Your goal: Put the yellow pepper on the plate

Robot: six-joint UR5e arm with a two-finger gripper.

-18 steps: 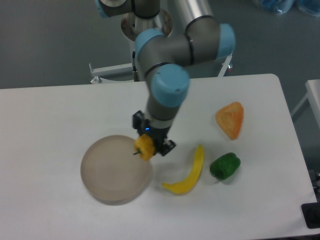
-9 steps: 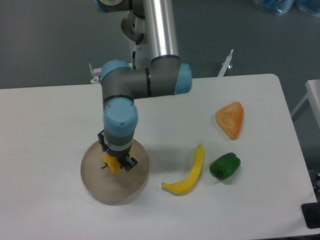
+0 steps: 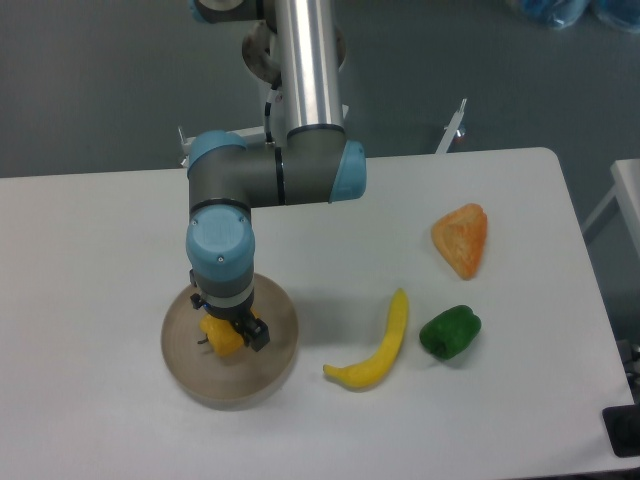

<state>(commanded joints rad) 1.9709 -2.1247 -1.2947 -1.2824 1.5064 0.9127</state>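
Observation:
The yellow pepper [image 3: 220, 337] is small, chunky and yellow-orange, and it sits over the middle of the plate [image 3: 270, 362], a round beige-grey dish at the table's front left. My gripper [image 3: 224, 332] points straight down over the plate and is opening to let go of the yellow pepper. The arm's wrist hides the top of the pepper and part of the plate. I cannot tell whether the pepper touches the plate.
A long curved yellow banana-like piece [image 3: 378, 348] lies right of the plate. A green pepper [image 3: 449, 333] sits further right. An orange wedge-shaped piece [image 3: 462, 239] lies at the right, behind the green pepper. The table's front edge is close below the plate.
My gripper carried the yellow pepper leftward from the plate's right rim to over its middle, then shifted slightly left and lower. The other pieces have not moved.

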